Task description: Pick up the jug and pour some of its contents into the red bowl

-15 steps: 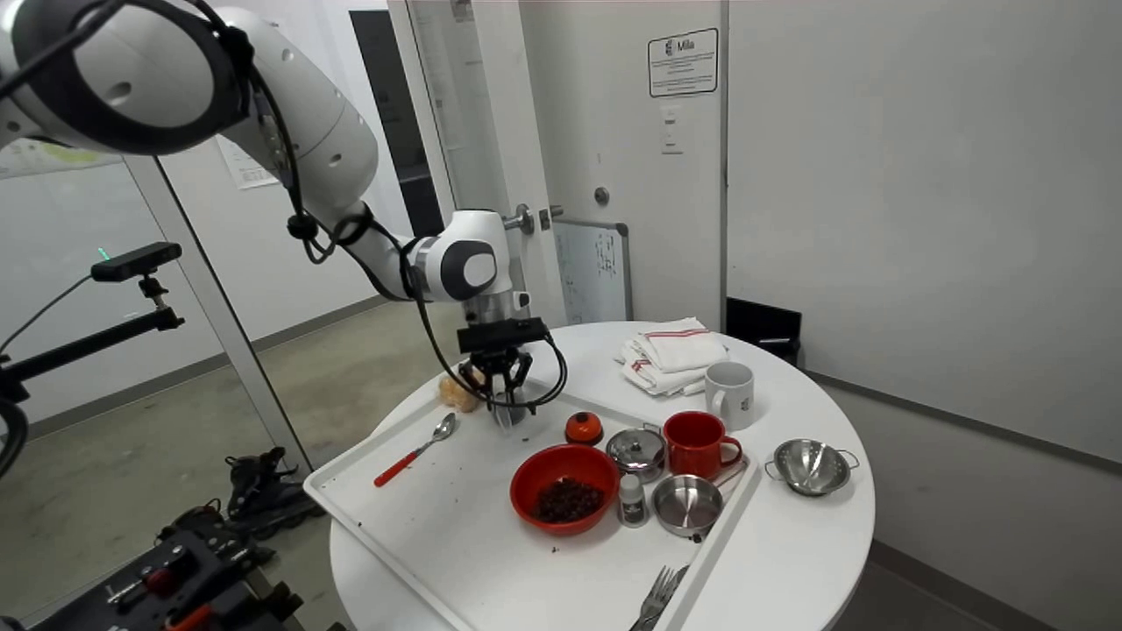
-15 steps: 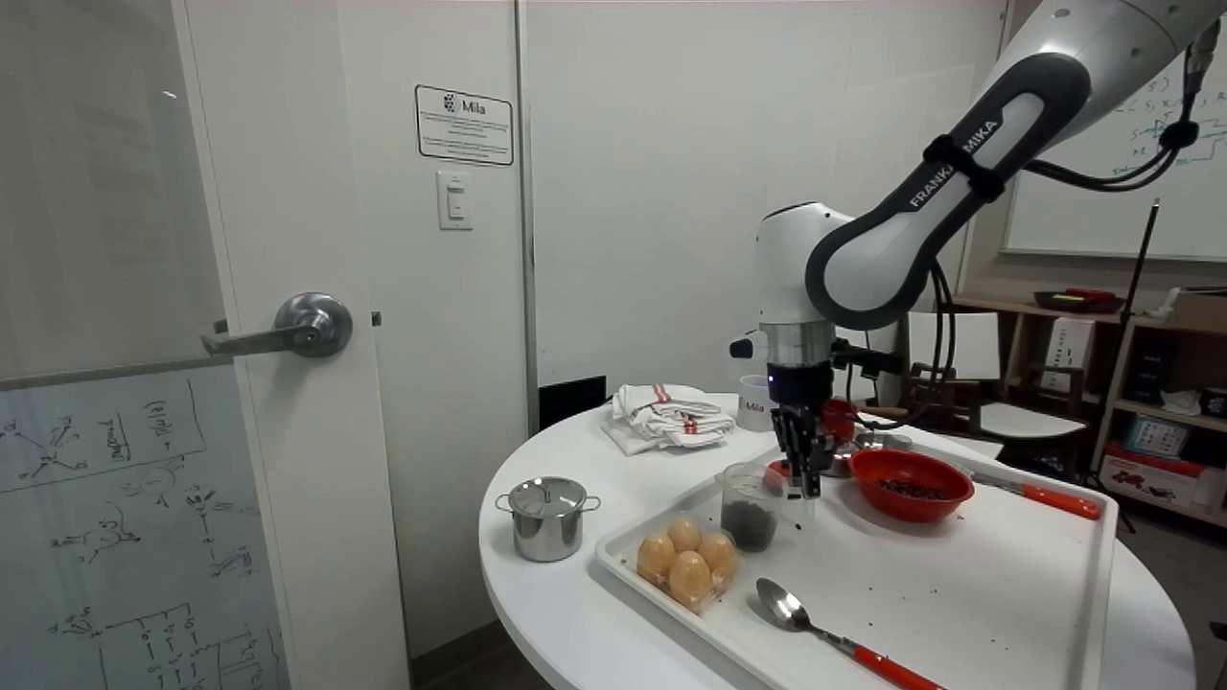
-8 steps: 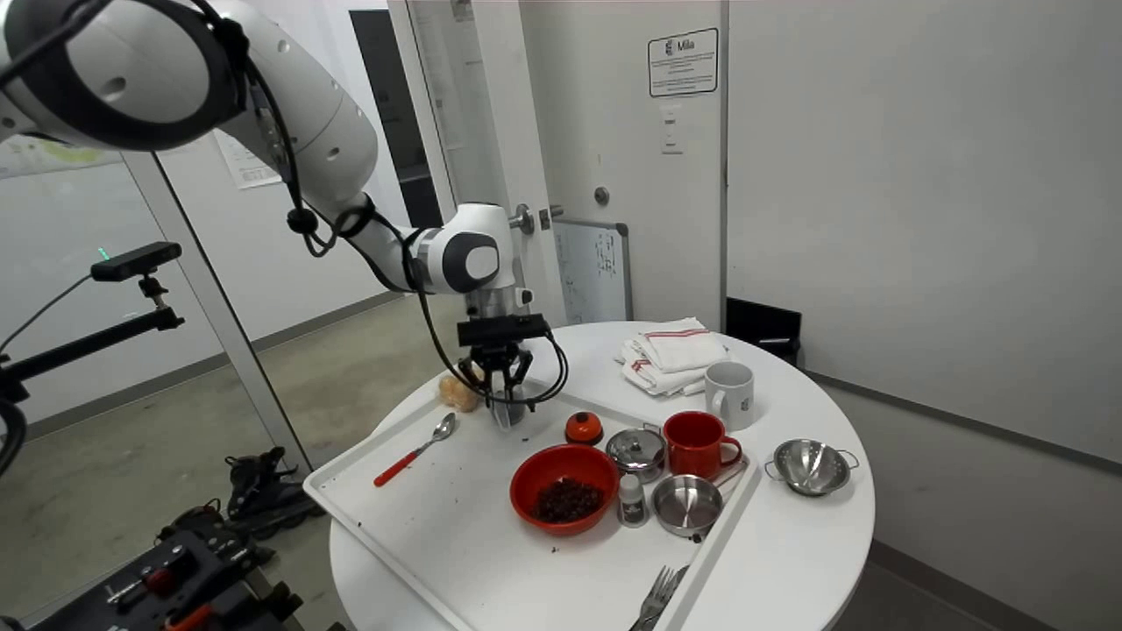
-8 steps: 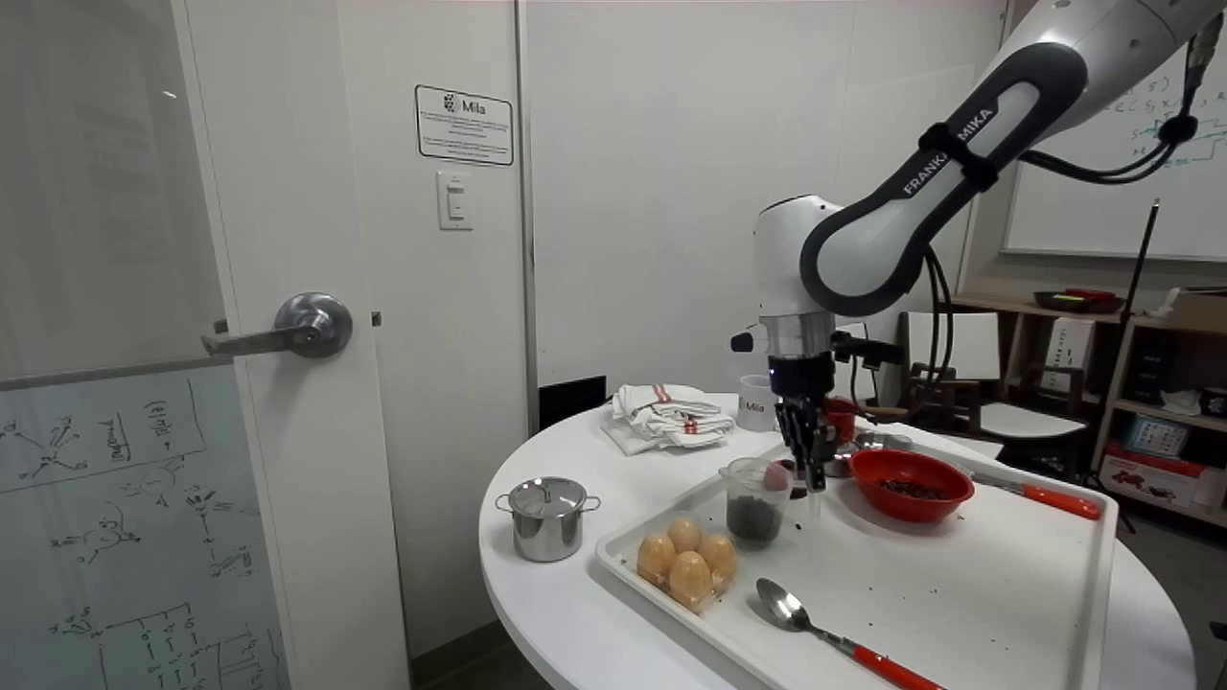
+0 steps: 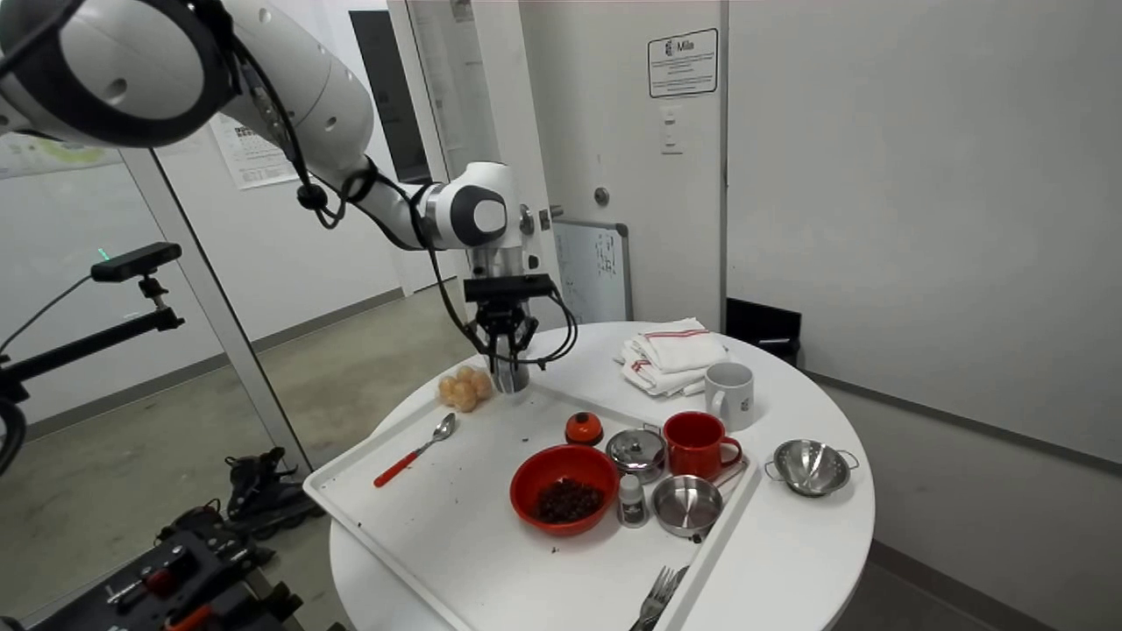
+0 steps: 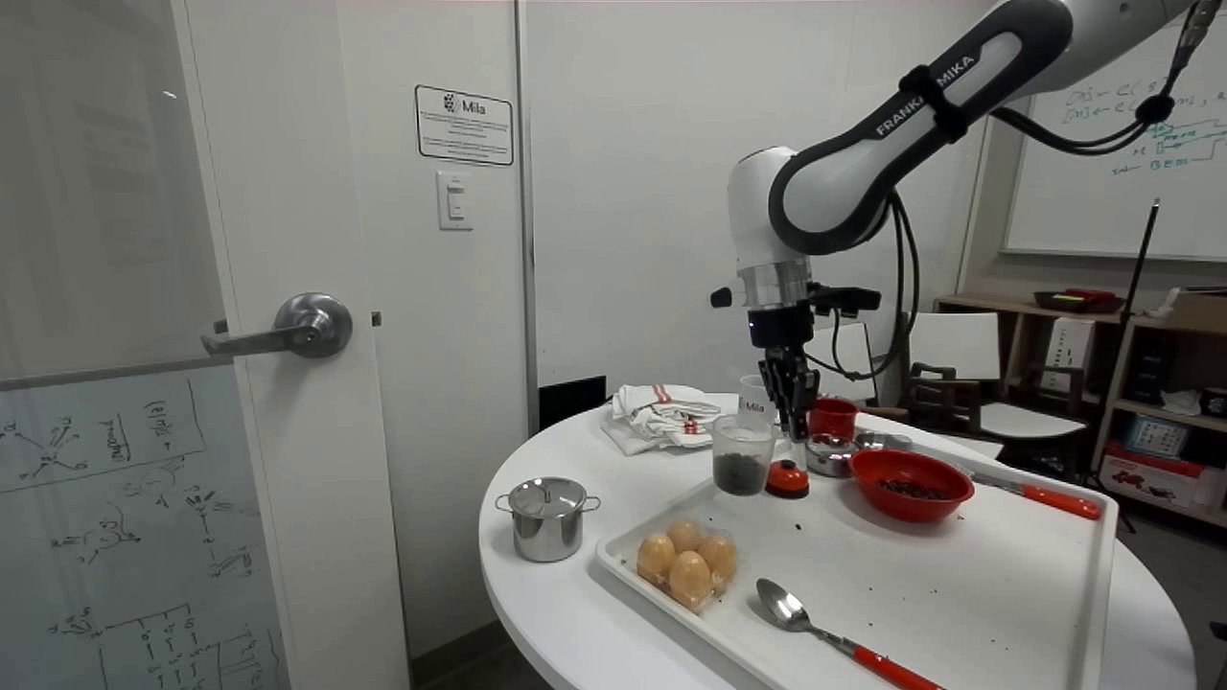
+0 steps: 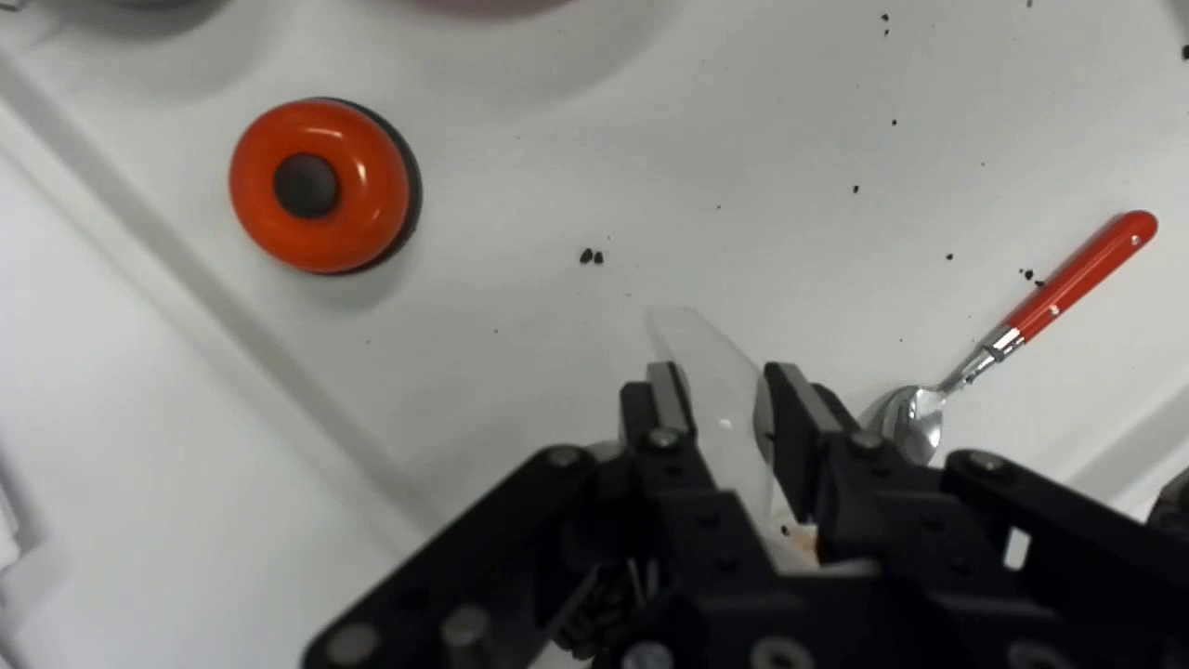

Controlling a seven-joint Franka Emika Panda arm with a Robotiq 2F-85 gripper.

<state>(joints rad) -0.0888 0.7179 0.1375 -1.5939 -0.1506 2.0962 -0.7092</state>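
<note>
In an exterior view the clear jug hangs upright above the tray, dark bits filling its lower part. My gripper is shut on its handle: in the wrist view the see-through handle lies between the two fingers. Behind the fingers, the wrist view gives only a glimpse of the jug's dark contents. The red bowl stands on the tray with a heap of dark bits inside. From the jug it is some distance across the tray.
Close to the jug lie a pack of eggs and a round orange object. A spoon rests on the tray. Beside the bowl stand a shaker, a lidded steel pot, a red mug and a steel pan.
Gripper and jug have risen together. The eggs and the orange object show more fully. The bowl has stayed where it was.
</note>
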